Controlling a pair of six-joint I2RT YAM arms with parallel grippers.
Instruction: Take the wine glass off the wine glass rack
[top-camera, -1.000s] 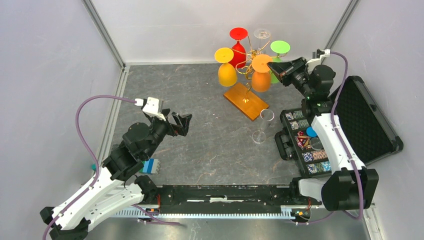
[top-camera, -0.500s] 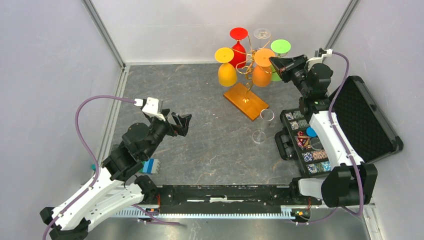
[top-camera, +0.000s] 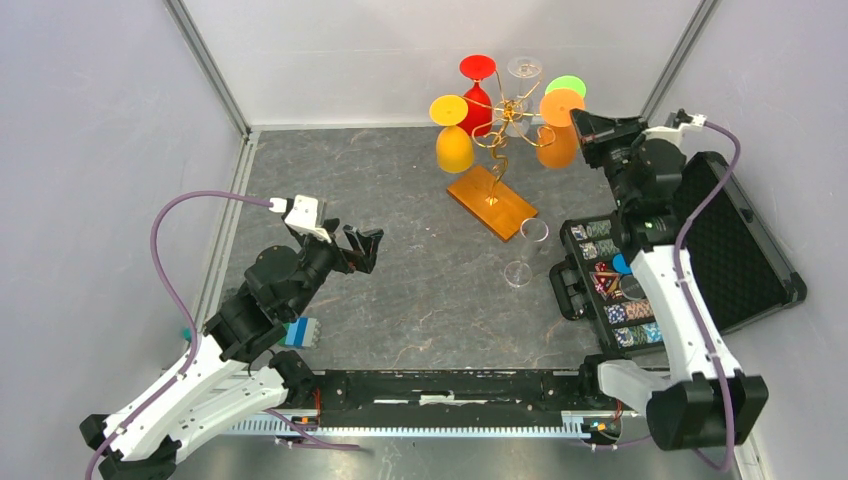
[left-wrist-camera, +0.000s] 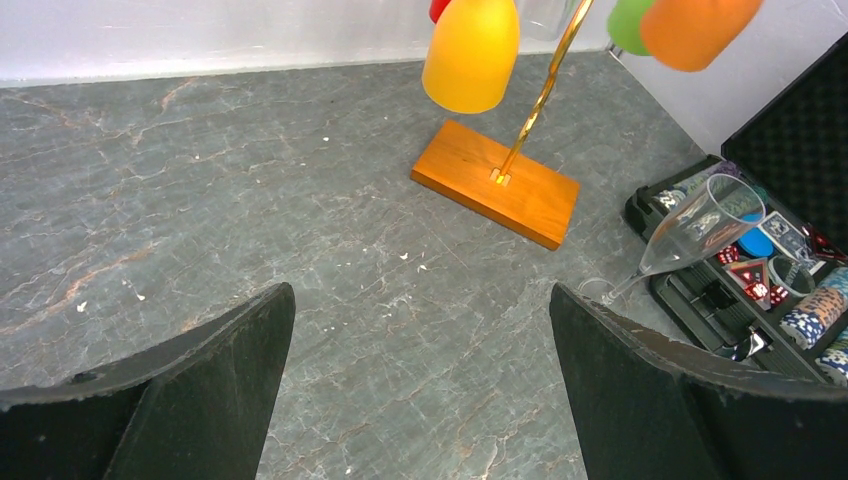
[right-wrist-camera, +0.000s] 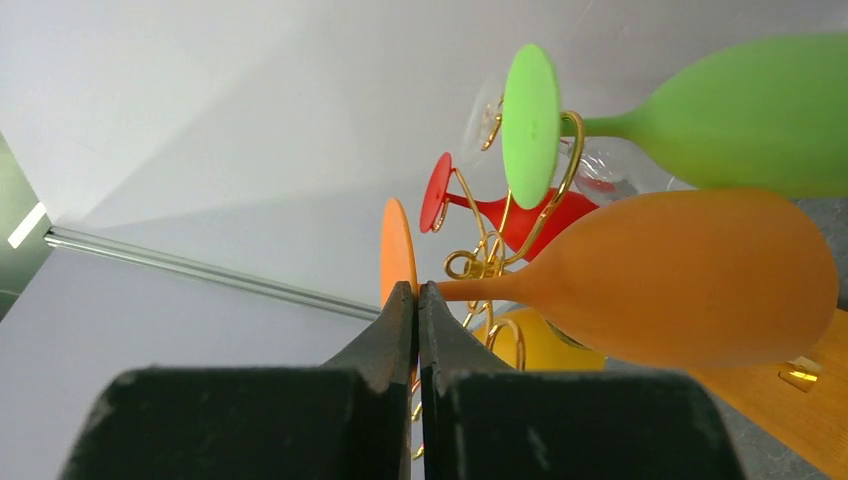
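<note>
The gold wire wine glass rack (top-camera: 497, 135) stands on its amber base (top-camera: 492, 201) at the back of the table. Yellow (top-camera: 454, 146), red (top-camera: 478, 98), green (top-camera: 566, 85) and clear glasses hang from it upside down. My right gripper (top-camera: 584, 127) is shut on the foot of the orange wine glass (top-camera: 558, 140), holding it just right of the rack's arms. In the right wrist view my right gripper (right-wrist-camera: 417, 291) pinches the orange foot (right-wrist-camera: 397, 250), and the bowl (right-wrist-camera: 690, 275) points right. My left gripper (top-camera: 362, 248) is open over bare table, far from the rack.
A clear flute (top-camera: 525, 250) stands on the table in front of the rack's base. An open black case (top-camera: 720, 235) of poker chips lies at the right. A small blue object (top-camera: 300, 332) sits by the left arm. Walls close in the back and sides.
My right gripper has carried the orange wine glass to the right and back, away from the rack's middle. The left arm has not moved.
</note>
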